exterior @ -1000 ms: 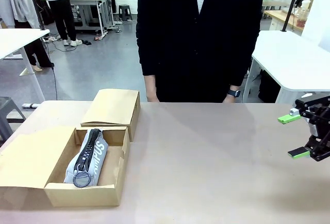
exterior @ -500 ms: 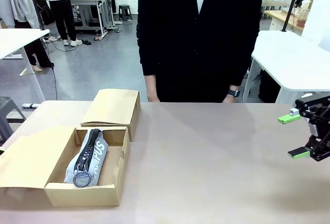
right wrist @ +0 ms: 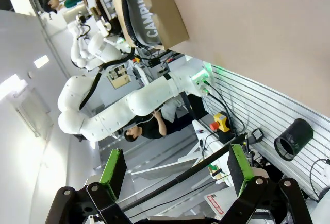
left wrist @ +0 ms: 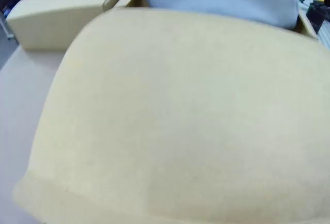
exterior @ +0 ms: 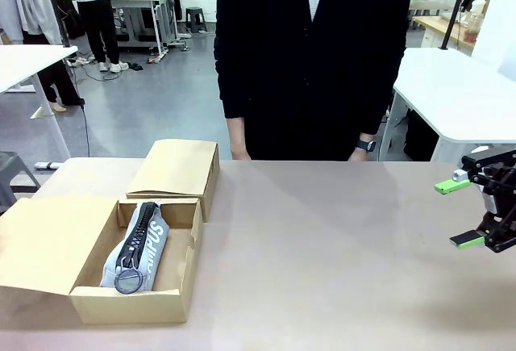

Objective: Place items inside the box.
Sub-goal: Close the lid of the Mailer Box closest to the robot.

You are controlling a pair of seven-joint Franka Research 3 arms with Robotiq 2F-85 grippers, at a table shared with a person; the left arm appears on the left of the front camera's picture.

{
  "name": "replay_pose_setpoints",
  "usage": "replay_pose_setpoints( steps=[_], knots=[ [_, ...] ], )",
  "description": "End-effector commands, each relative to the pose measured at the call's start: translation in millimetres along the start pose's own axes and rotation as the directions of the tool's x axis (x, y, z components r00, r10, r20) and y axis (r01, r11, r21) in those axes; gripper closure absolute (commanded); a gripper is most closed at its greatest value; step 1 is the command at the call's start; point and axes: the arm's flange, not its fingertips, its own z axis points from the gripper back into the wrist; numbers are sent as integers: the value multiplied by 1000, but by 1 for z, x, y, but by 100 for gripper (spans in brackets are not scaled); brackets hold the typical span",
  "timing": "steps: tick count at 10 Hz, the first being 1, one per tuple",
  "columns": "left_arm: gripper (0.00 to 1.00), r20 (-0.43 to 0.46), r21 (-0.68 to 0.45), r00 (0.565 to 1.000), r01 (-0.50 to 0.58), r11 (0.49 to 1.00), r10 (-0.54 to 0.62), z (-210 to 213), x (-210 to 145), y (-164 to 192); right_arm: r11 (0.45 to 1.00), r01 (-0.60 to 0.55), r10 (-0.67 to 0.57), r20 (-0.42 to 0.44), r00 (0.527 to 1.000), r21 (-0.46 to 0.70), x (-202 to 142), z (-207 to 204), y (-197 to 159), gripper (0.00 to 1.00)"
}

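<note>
Since a second ago the box (exterior: 129, 307) flap has lifted slightly in the front view, grey zip pencil case (exterior: 137, 246) inside, right gripper (exterior: 463, 212) spread empty; left wrist view presses blurred cardboard, fingers untellable; judging closing underway, next push flap over.

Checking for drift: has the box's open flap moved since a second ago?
Yes. The flap has risen slightly, its left edge lifting compared with the unmoved smaller box.

"CAMPUS" in white on the grey zip pencil case (exterior: 139, 248).
</note>
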Motion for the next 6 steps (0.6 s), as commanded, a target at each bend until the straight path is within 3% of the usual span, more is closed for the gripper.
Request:
replay_pose_setpoints(
  steps=[1, 4, 6],
  knots=[
    [0, 78, 39, 996, 44, 998, -47, -11, -12, -10, 1000, -10, 10, 2, 1000, 16, 1, -1, 4, 0],
    [0, 302, 33, 953, 12, 999, -21, -12, 10, -16, 1000, -10, 10, 2, 1000, 16, 1, -1, 4, 0],
    [0, 348, 79, 934, 61, 995, -84, -3, 34, -28, 1000, -10, 10, 2, 1000, 16, 1, -1, 4, 0]
  ],
)
